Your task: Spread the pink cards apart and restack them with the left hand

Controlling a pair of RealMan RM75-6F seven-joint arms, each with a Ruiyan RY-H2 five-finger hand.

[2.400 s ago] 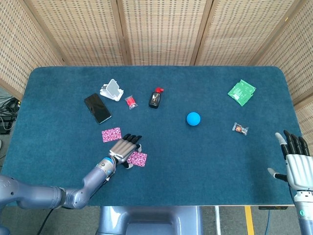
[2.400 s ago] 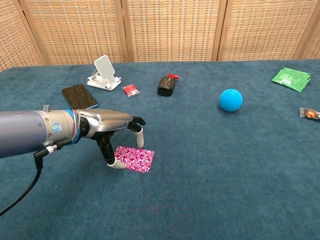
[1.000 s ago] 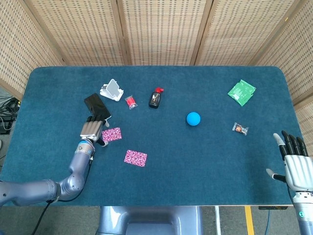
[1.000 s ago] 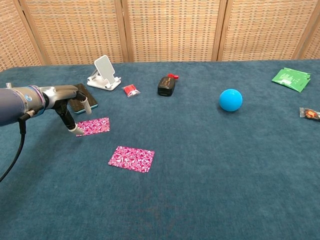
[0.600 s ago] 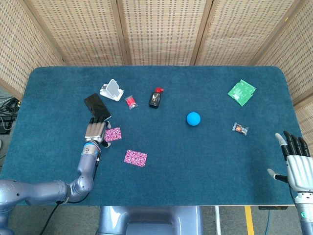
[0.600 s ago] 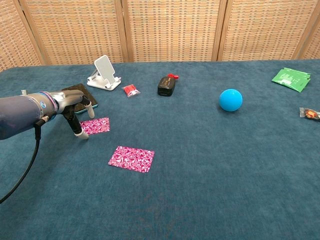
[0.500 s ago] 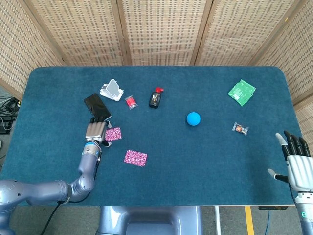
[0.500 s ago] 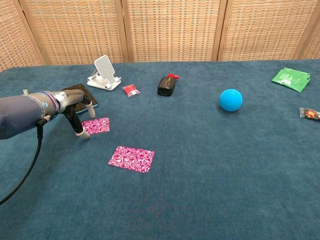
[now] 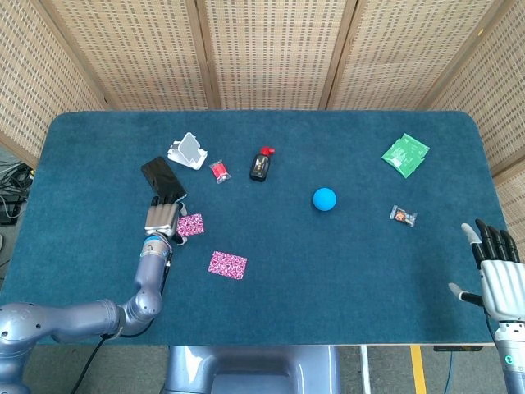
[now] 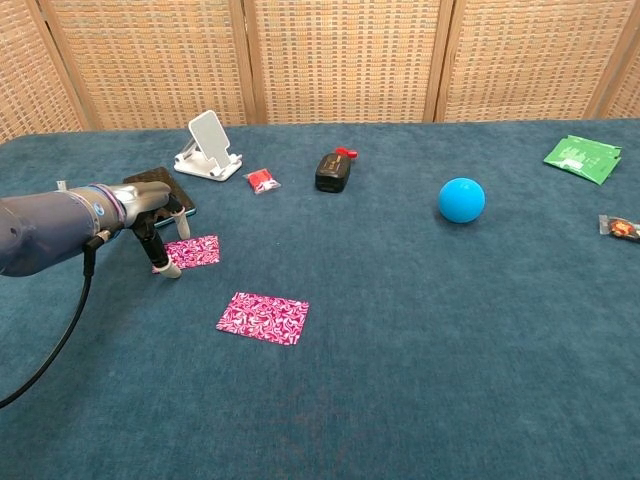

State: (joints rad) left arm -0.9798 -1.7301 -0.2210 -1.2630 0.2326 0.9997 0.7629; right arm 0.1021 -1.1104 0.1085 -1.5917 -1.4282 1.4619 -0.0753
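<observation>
Blue table [image 9: 344, 271]: left robot hand [image 10: 158, 222], fingers down on the upper pink card [image 10: 193, 251], gripping nothing, should drag it flat onto the lower pink card [image 10: 264, 317]; right robot hand [image 9: 497, 277] idles spread.

The left hand [image 10: 152, 212] has been withdrawn from the lower pink card [image 10: 263, 317] at centre-left and brought up-left to the upper pink card [image 10: 192, 251], whose left edge is now touched by its fingertips [image 10: 172, 271].

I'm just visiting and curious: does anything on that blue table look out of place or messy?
Nothing is spilled or damaged. Two pink cards lie apart, one alone, the other at the left robot hand, whose fingertips reach down at its edge.
</observation>
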